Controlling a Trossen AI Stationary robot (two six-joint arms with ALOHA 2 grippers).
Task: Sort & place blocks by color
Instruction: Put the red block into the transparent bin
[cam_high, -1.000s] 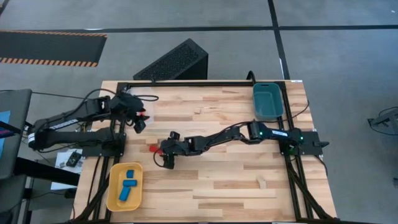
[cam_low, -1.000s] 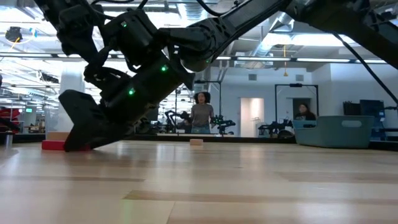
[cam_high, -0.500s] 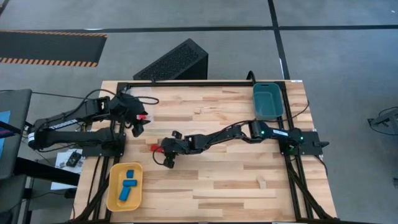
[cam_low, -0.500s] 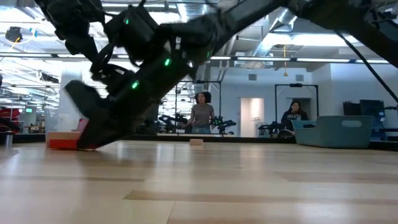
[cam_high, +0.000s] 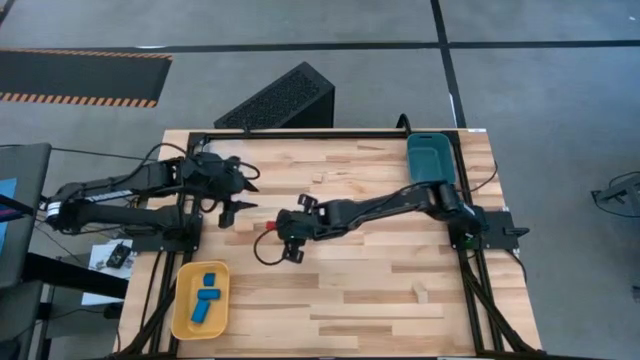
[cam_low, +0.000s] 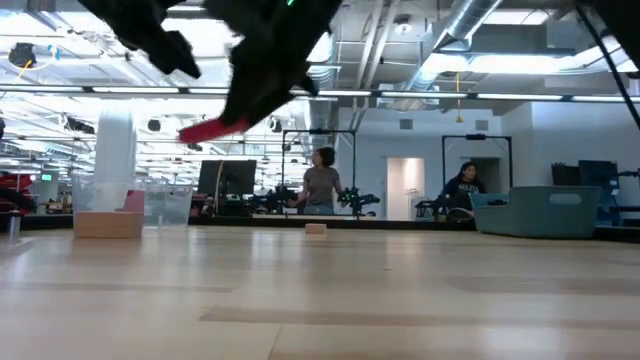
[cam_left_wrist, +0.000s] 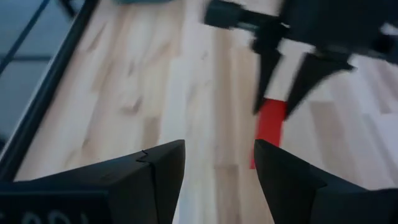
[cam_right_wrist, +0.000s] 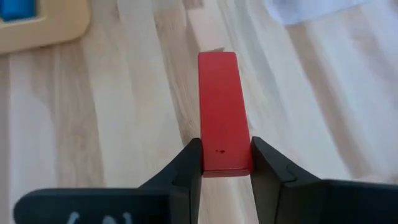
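Right gripper (cam_right_wrist: 226, 165) is clamping a red block (cam_right_wrist: 221, 109) between both fingers, jaws narrowed onto its sides, most of the block sticking out past the fingertips. In the low view the block (cam_low: 213, 128) is hanging clear of the table, tilted. From above, the gripper (cam_high: 290, 229) is sitting over the left-centre of the table (cam_high: 380, 290), arm reaching in from the right edge.

Left gripper (cam_left_wrist: 214, 171) is hovering partly open, nothing between its fingers, facing the right gripper and the red block. High view is putting it (cam_high: 243, 195) near the table's left rear area, just beside the right one.

Three blue blocks (cam_high: 207, 291) are lying in the yellow tray (cam_high: 180, 318) at the front left corner. Pale wood block (cam_high: 422, 293) is sitting on the table at front right. Teal tray (cam_high: 428, 160) is at the rear right corner. Clear tray (cam_low: 165, 200) is showing at the left in the low view, with a pale block (cam_low: 106, 223) in front of it.

People (cam_low: 323, 182) are in the room beyond the table.
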